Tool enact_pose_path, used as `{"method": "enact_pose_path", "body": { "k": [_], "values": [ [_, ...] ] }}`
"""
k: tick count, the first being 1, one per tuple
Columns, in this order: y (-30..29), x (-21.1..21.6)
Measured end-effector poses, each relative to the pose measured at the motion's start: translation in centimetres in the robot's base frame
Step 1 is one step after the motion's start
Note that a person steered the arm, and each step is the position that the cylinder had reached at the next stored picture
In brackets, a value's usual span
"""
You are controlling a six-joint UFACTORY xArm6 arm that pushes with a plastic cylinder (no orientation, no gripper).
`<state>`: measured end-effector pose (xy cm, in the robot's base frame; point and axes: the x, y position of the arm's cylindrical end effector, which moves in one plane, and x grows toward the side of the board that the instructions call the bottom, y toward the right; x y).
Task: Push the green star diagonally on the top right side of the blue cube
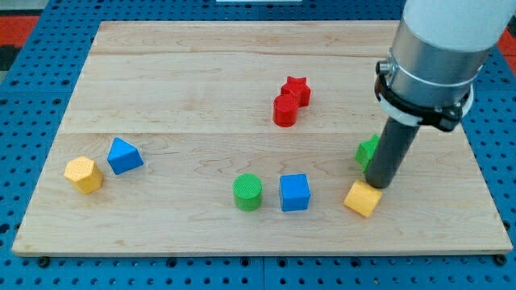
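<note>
The green star-shaped block (368, 151) lies flat toward the view's right, largely hidden behind the dark rod, so its shape barely shows. The blue cube block (294, 192) sits upright near the view's bottom, down-left of it, apart.

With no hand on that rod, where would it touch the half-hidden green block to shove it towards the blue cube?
It pushes rather than grips. My tip would press the green star on its right edge, coming from the view's right, since the blue cube lies to its lower left.
</note>
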<state>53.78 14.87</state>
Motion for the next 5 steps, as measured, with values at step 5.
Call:
{"method": "enact_pose_path", "body": {
  "k": [5],
  "values": [
    [-19.5,1.6]
  ]
}}
